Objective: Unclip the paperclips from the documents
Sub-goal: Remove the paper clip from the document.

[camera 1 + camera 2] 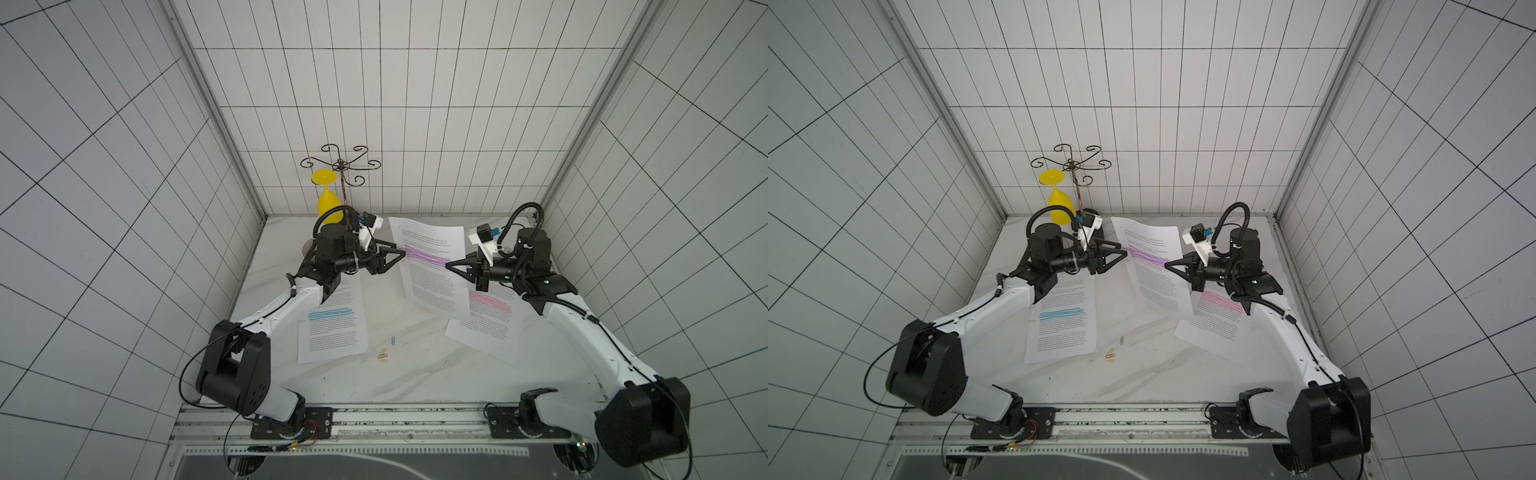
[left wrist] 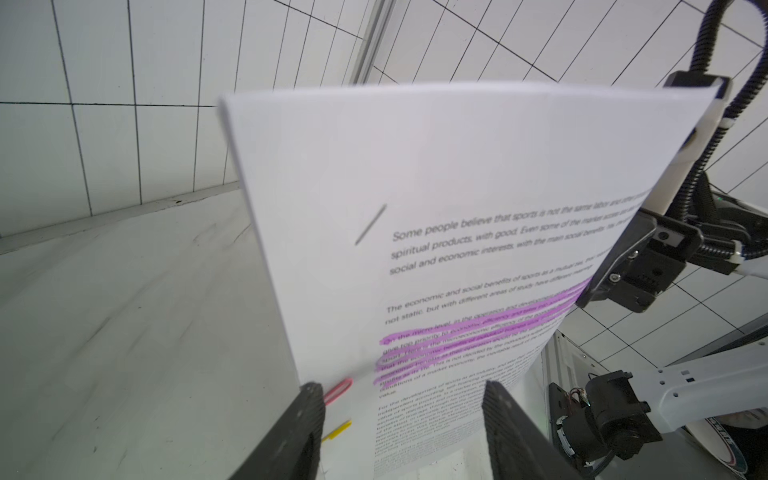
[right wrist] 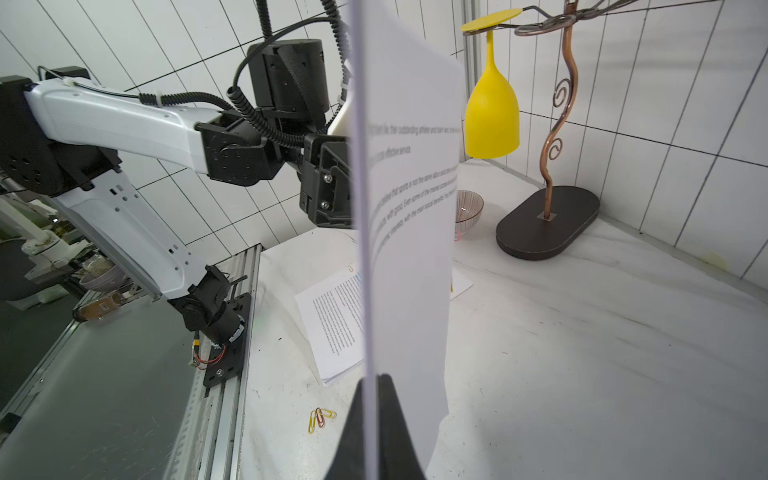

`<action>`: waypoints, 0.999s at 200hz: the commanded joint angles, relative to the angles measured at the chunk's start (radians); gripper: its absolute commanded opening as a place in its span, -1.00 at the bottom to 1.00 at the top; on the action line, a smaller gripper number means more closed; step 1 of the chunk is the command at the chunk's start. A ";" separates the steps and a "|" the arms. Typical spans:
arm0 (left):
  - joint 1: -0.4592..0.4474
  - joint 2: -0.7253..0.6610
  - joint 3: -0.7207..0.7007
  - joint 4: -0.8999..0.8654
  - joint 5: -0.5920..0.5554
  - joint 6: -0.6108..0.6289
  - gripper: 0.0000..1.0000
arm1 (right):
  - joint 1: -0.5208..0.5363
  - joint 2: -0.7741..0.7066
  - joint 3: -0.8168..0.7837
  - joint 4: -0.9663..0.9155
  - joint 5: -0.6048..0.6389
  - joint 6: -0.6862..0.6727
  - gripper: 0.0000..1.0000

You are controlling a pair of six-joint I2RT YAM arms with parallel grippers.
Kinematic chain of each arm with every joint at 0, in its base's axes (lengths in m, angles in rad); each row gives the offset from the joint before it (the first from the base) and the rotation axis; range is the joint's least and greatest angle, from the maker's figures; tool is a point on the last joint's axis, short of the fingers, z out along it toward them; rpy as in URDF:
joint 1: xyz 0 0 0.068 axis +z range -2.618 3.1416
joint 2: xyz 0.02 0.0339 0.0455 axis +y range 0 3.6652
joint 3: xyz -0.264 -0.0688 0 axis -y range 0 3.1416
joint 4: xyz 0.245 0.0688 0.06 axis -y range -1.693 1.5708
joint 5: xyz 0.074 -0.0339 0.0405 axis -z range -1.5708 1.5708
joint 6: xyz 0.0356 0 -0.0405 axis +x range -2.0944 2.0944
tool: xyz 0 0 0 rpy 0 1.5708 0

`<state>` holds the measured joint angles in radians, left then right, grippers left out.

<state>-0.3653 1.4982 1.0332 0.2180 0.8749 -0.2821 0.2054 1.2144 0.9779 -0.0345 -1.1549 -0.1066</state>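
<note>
My right gripper (image 1: 449, 264) (image 3: 376, 380) is shut on the edge of the purple-highlighted document (image 1: 432, 266) (image 2: 457, 187), holding it upright above the table. A pink paperclip (image 2: 338, 390) and a yellow paperclip (image 2: 338, 429) sit on its opposite edge. My left gripper (image 1: 399, 254) (image 2: 402, 388) is open at that edge, one finger right beside the pink clip and nothing between the jaws. The blue-highlighted document (image 1: 332, 328) and the pink-highlighted document (image 1: 486, 324) lie flat. A gold clip (image 3: 351, 269) shows on the blue one's edge. Loose blue (image 1: 393, 340) and gold paperclips (image 1: 382, 355) lie on the table.
A copper wire rack (image 1: 340, 166) with a hanging yellow glass (image 1: 330, 203) stands at the back left on a dark oval base (image 3: 548, 220). A small striped bowl (image 3: 469, 208) sits near it. Tiled walls close in three sides.
</note>
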 commanded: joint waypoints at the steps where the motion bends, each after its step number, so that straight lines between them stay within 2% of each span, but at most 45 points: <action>1: 0.002 0.022 0.025 0.066 0.087 -0.006 0.24 | 0.009 -0.012 0.059 0.037 -0.087 -0.028 -1.00; 32: 0.002 0.019 0.021 0.038 0.081 0.016 0.25 | 0.008 -0.007 0.063 0.050 -0.105 -0.022 -1.00; 53: 0.010 0.011 0.007 -0.013 0.012 0.056 0.27 | 0.009 -0.004 0.069 0.059 -0.119 -0.018 -1.00; 81: 0.042 -0.001 -0.032 0.037 -0.045 0.014 0.28 | 0.009 -0.004 0.080 0.061 -0.141 -0.010 -1.00; 97: 0.054 0.003 -0.035 0.053 -0.041 -0.002 0.42 | 0.009 -0.003 0.081 0.073 -0.152 0.004 -1.00; 118: 0.057 0.010 -0.025 0.057 -0.041 -0.004 0.43 | 0.011 -0.007 0.077 0.095 -0.162 0.028 -1.00; 154: 0.051 0.026 -0.021 0.142 0.067 -0.091 0.41 | 0.011 -0.001 0.066 0.140 -0.152 0.054 -1.00; 200: 0.042 0.044 -0.029 0.121 0.172 -0.102 0.32 | 0.011 0.012 0.071 0.189 -0.152 0.080 -1.00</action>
<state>-0.3176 1.5257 1.0077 0.3161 0.9699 -0.3611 0.2058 1.2175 0.9779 0.0948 -1.2747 -0.0376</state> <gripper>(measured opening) 0.684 0.047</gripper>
